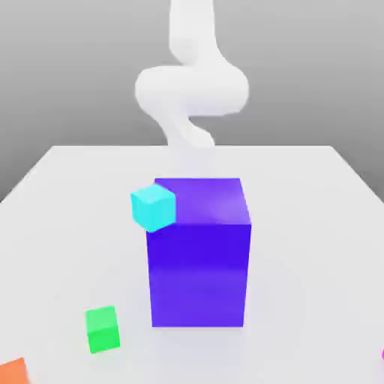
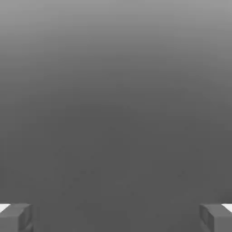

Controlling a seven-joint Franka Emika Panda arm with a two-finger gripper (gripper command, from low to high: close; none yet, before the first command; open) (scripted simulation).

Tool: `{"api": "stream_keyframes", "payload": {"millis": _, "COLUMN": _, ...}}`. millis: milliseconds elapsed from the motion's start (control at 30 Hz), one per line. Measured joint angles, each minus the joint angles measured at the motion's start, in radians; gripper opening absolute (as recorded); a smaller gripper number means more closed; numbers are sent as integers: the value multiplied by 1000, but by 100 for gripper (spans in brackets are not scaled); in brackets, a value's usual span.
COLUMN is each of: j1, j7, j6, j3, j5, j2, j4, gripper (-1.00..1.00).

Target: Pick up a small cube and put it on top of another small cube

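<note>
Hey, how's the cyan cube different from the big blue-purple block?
The cyan cube is small; the blue-purple block is far bigger and taller. The cube is pale cyan, the block deep blue-purple. In the exterior view the cube shows beside the block's upper corner toward that view's left, while the block stands on the white table; whether they touch is unclear. Both are plain, flat-faced and box-shaped.

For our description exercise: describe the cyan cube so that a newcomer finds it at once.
Start at the tall blue-purple block mid-table. At its upper corner on the exterior view's left sits the cyan cube. It alone is cyan; the small green cube lies nearer the front edge.
</note>
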Motion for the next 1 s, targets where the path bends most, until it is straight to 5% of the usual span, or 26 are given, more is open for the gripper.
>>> {"api": "stream_keyframes", "payload": {"millis": 1000, "j1": 345, "j7": -654, "j6": 238, "j3": 191, "j5": -133, "j2": 1081, "j4": 146, "gripper": 0}}
